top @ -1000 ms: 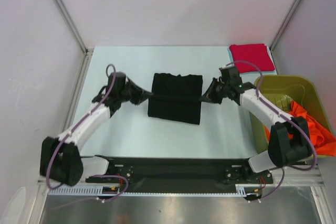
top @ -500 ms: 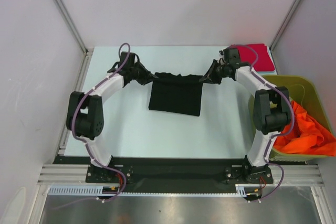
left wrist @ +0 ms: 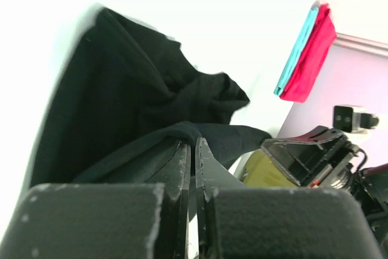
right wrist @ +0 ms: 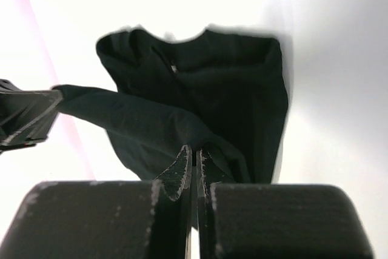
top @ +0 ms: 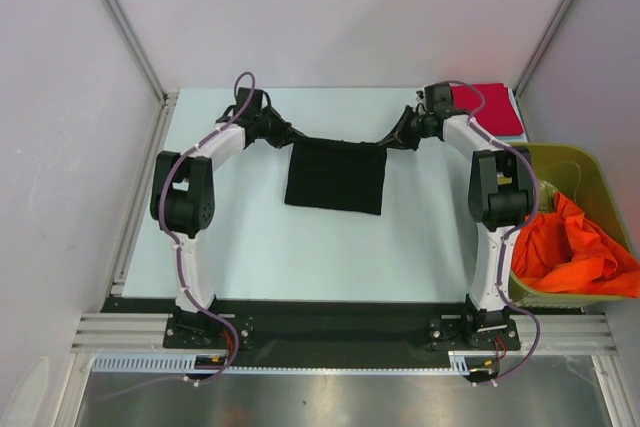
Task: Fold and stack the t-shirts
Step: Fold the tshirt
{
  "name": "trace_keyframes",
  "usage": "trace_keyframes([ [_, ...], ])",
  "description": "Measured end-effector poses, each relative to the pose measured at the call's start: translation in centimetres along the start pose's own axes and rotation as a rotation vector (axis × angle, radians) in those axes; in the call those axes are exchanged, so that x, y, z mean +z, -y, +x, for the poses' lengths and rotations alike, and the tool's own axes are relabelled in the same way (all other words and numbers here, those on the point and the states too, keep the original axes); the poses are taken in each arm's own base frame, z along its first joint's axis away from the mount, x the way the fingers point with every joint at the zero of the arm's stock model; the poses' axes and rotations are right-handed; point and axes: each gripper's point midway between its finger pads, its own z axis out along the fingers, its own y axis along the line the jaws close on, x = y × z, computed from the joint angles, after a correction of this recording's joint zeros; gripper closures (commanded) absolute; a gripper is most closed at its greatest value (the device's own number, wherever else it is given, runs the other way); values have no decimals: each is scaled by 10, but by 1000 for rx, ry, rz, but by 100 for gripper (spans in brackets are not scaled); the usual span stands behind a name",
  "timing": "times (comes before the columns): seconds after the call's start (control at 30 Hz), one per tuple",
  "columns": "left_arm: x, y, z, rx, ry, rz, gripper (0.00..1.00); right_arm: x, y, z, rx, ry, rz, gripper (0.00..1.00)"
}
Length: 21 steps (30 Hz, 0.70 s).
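Left gripper point(left wrist: 193, 150) and right gripper point(right wrist: 194, 156), each clamped tight on an upper corner of the black t-shirt point(top: 335, 175), hold its far edge stretched between them. Its lower part lies on the table point(top: 250, 237). A folded red t-shirt point(top: 495, 109) lies at the far right corner, and an orange t-shirt point(top: 572, 252) is crumpled in the olive bin point(top: 592, 175).

Four t-shirts point(top: 335, 175) point(top: 495, 107) point(top: 575, 252), one bin point(top: 560, 162), two arms point(top: 205, 155) point(top: 462, 132).
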Motion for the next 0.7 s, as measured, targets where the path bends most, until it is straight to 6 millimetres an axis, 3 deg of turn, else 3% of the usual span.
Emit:
trace_keyframes([
  [0.2, 12, -10, -11, -38, -10, -9, 100, 12, -1, -15, -14, 7, -10, 100],
  [0.43, 35, -15, -16, -48, -43, -6, 97, 21, 8, -18, -5, -1, 4, 100],
  [0.47, 38, -17, -16, -50, -48, -8, 98, 23, 9, -18, -3, -3, 6, 89],
  [0.5, 43, -17, -18, -50, -51, -6, 98, 25, 10, -19, -2, -3, 7, 89],
  [0.53, 46, -21, -19, -46, -60, -23, 95, 27, 12, -19, 5, -9, 12, 87],
  [0.6, 54, -20, -27, -9, -64, -48, 76, 31, 10, -27, 5, -6, 14, 79],
  [0.67, 62, -18, -41, 47, -50, -87, 73, 34, 10, -39, -5, 6, 30, 72],
  [0.7, 63, -17, -51, 87, -31, -109, 64, 35, 9, -49, -21, 23, 34, 70],
])
